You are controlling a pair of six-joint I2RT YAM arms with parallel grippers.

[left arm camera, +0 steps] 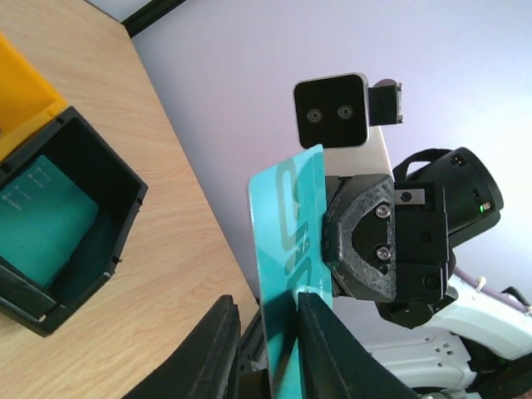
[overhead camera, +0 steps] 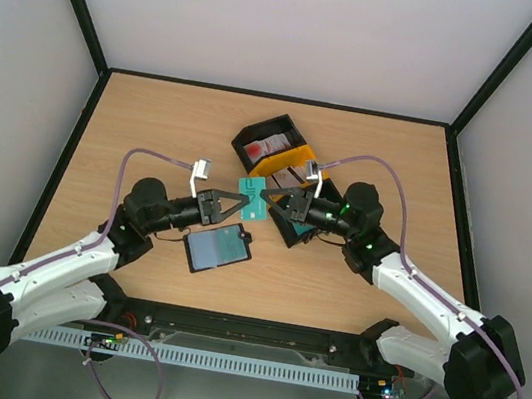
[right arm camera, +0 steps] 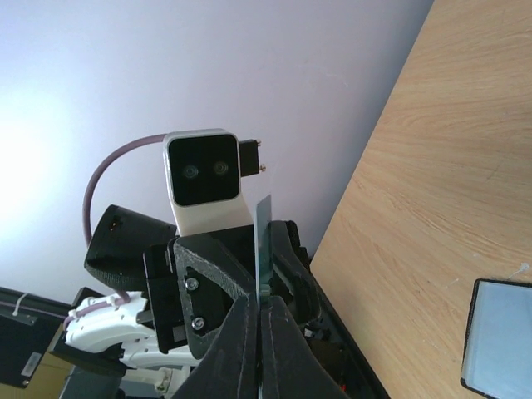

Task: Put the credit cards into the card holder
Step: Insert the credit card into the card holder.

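Note:
A teal-green credit card hangs in the air between my two grippers, above the table. My right gripper is shut on one end of it; in the right wrist view the card shows edge-on, pinched between the closed jaws. My left gripper is open around the other end. In the left wrist view the card rests against one finger, with a gap to the other. The black card holder lies open on the table just below, its pale inside up, and also shows in the right wrist view.
A black tray with red-blotched white cards stands at the back, next to a yellow tray. Another black tray holding teal cards sits under my right arm. Dark frame edges border the table.

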